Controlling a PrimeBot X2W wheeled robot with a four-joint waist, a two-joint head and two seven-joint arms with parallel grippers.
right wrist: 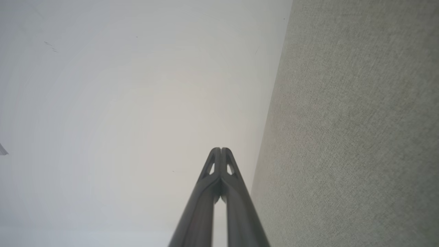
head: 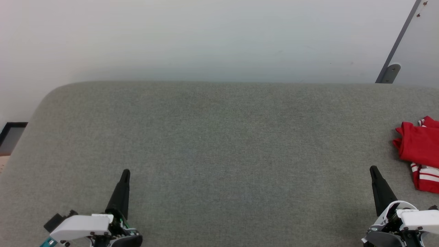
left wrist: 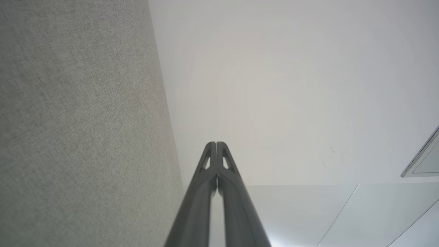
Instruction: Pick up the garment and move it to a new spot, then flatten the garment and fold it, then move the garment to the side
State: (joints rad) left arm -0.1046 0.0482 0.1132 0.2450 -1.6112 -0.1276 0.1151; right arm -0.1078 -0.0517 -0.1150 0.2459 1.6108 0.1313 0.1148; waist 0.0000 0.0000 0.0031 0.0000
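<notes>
The garment (head: 416, 147) is solid red, with white-and-red stripe trim along its near corner and a touch of the same trim at the top. The table (head: 219, 154) is uniform grey-green cloth with a fine woven fleck and no print. The wall (head: 205, 37) is plain off-white, shading to pale grey. The left gripper (head: 126, 172) and right gripper (head: 373, 169) have matte black fingers (head: 120, 195) and white housings (head: 80, 226). A teal part (head: 46, 243) sits by the left one. The panel (head: 416, 44) is light grey with a darker grey edge. The frame (head: 12, 135) is black around grey.
</notes>
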